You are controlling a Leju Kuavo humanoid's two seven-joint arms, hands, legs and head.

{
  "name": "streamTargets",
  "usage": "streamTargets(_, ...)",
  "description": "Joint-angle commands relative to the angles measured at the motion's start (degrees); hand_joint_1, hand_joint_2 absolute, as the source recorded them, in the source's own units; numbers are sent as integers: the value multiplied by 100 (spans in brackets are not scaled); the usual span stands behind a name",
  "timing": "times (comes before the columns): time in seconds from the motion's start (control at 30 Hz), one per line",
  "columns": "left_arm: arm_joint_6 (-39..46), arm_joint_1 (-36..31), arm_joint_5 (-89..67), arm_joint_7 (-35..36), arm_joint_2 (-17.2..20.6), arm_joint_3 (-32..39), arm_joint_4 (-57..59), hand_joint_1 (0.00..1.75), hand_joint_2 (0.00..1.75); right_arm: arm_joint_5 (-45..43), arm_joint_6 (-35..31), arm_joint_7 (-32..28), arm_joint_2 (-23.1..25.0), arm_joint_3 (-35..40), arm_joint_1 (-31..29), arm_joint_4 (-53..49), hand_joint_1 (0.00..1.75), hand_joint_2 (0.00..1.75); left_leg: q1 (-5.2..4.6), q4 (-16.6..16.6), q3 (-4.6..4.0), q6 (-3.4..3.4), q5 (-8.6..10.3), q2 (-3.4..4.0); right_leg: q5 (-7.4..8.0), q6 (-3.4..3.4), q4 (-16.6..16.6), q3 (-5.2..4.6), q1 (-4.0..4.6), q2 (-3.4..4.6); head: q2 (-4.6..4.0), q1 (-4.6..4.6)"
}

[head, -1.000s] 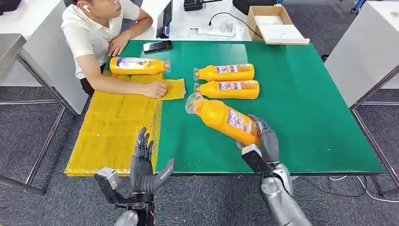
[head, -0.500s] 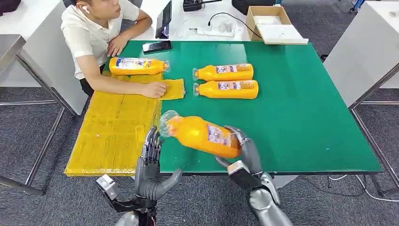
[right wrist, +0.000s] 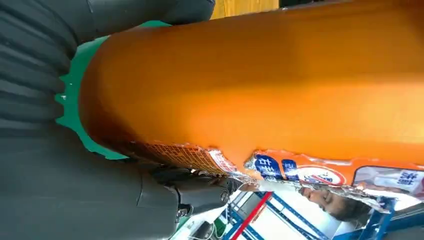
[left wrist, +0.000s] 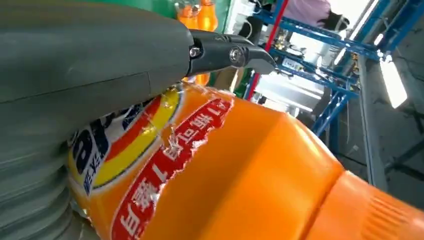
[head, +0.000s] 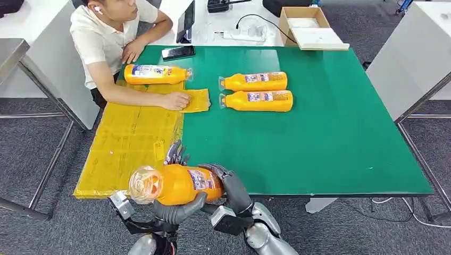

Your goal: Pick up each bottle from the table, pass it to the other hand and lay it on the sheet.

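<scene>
The right robot hand (head: pixel 226 183) is gripping the base end of an orange bottle (head: pixel 178 184), holding it sideways just off the near edge of the table (head: pixel 340 138). The left robot hand (head: pixel 173 207) is cupping the bottle from below, fingers behind it. Farther along, the yellow sheet (head: pixel 127 143) is carrying one bottle (head: pixel 154 74); two bottles (head: pixel 255 91) are lying mid-table.

I see one orange bottle (head: pixel 178 184) held sideways off the table's near edge, two more bottles (head: pixel 255 91) mid-table, and a fourth bottle (head: pixel 156 74) on the yellow sheet (head: pixel 127 143).
</scene>
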Motion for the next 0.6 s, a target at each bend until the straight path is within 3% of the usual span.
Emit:
streamTargets(0.03, -502, -400, 331, 155, 80, -174, 305, 175, 175, -164, 200, -86, 140, 733, -230, 689, 164, 175, 11, -1, 32, -16, -14, 14, -11, -18, -1, 29, 13, 4, 2, -2)
streamTargets(0.17, -579, -362, 378, 220, 120, -142, 281, 175, 175, -284, 179, -140, 138, 665, -173, 696, 157, 175, 10, -4, 33, -16, -13, 11, -11, -17, -4, 30, 12, 2, 2, -2)
streamTargets(0.2, -600, -338, 395, 222, 117, -95, 290, 175, 175, -308, 189, -142, 104, 663, -142, 609, 110, 175, 6, -5, 17, -9, -5, 6, -4, -9, -4, 13, 8, -1, 0, -2)
streamTargets(0.23, -600, -309, 412, 218, 104, -28, 276, 175, 175, -374, 186, -95, 99, 610, -100, 556, 9, 175, 12, -3, 34, -16, -14, 11, -12, -17, -4, 31, 14, 0, 2, -2)
streamTargets(0.3, -623, -247, 458, 219, 92, 121, 196, 175, 175, -472, 271, 35, 70, 574, -37, 494, 0, 175, 13, -1, 33, -16, -15, 10, -13, -17, -2, 31, 15, 0, 0, 0)
streamTargets(0.33, -622, -263, 459, 219, 112, 151, 176, 175, 175, -478, 273, 25, 45, 571, -1, 503, 0, 0, 12, -3, 29, -12, -13, 10, -10, -13, -4, 26, 13, 2, 2, -2)
streamTargets(0.43, -521, -91, 367, 307, 17, 493, -70, 175, 175, -522, 154, 4, -46, 423, 309, 260, 0, 0, 10, -3, 21, -10, -9, 2, -9, -11, -6, 21, 10, -5, 2, 0)
streamTargets(0.6, -240, 2, 412, 742, 185, 941, 20, 175, 175, -616, -174, -21, -322, 44, 888, -301, 0, 0, 7, -9, 23, -9, -7, -12, -12, -11, -8, 25, 8, -18, 2, 0)
